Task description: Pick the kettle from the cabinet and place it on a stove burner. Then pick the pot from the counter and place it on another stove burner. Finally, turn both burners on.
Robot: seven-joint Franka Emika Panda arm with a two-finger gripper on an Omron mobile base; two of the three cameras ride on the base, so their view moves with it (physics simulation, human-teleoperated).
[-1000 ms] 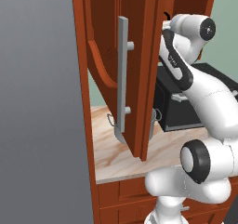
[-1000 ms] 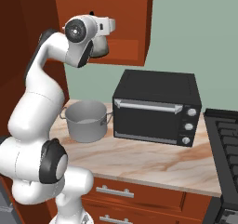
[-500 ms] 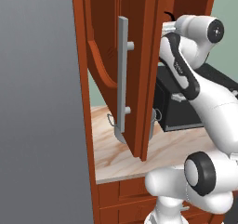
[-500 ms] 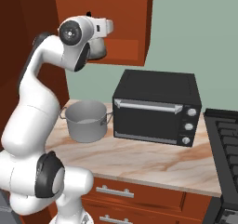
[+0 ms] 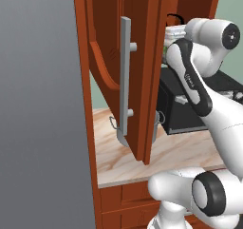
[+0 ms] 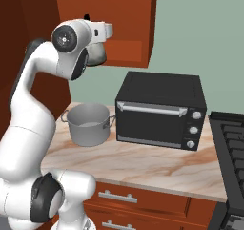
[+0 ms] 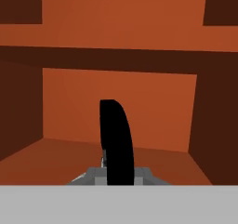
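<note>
Hand view: end effector (image 7: 117,172) clamped tight on the kettle's (image 6: 96,55) black arched handle, with the cabinet (image 7: 121,102) interior ahead. Right base view: kettle hangs at the cabinet's open front, up left of the toaster oven (image 6: 161,110). Pot (image 6: 88,124) sits on the counter (image 6: 143,164) just left of the toaster oven.

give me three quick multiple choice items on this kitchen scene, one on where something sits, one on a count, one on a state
1. Where does the pot stand?
A. on the counter, left of the toaster oven
B. on a stove burner
C. inside the cabinet

2. How many knobs does the toaster oven's front show?
A. one
B. three
C. five

3. How is the cabinet door?
A. shut
B. swung open
C. missing

Answers:
1. A, it rests on the marbled slab beside the oven.
2. B, three stacked at its right edge.
3. B, the door with its grey bar handle stands out from the frame.
</note>
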